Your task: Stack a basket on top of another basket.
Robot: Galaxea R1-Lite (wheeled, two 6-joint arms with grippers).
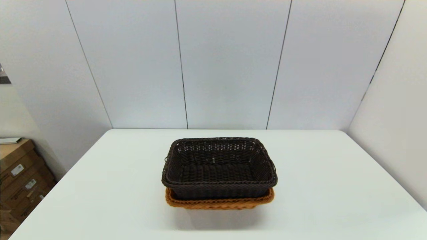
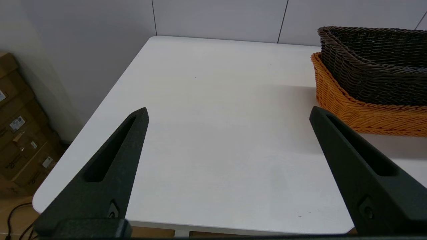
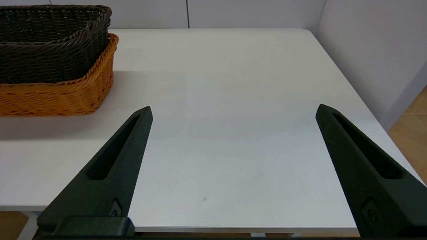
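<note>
Dark brown basket [image 1: 219, 168] is nested inside the orange basket [image 1: 220, 202], mid-desk, slightly toward the near side. Only the orange braided rim and a strip of wall are seen below the dark one along the near edge. The dark rim sits well above the orange rim, as expected from a deeper basket seated in a shallower one of similar footprint. In the head view the stack looks level and squared up; in the left wrist view the dark basket [image 2: 373, 66] is seen inside the orange wall [image 2: 353, 113], with no corner hung up on the rim. Task is judged complete as placed.

Left end effector [image 2: 228, 111] is held back at the near left of the desk [image 1: 333, 186], fingers spread wide, nothing gripped. Right end effector [image 3: 233, 110] is mirrored at the near right, also wide open and empty. Both are well apart from the stack and outside the head view, so the arms are judged to be parked clear.

Bare desk is left on all sides of the stack; the far edge meets the wall panels [image 1: 227, 66], and cardboard boxes [image 1: 20, 176] are stacked on the floor off the left edge. No obstruction to retreat paths is seen.
</note>
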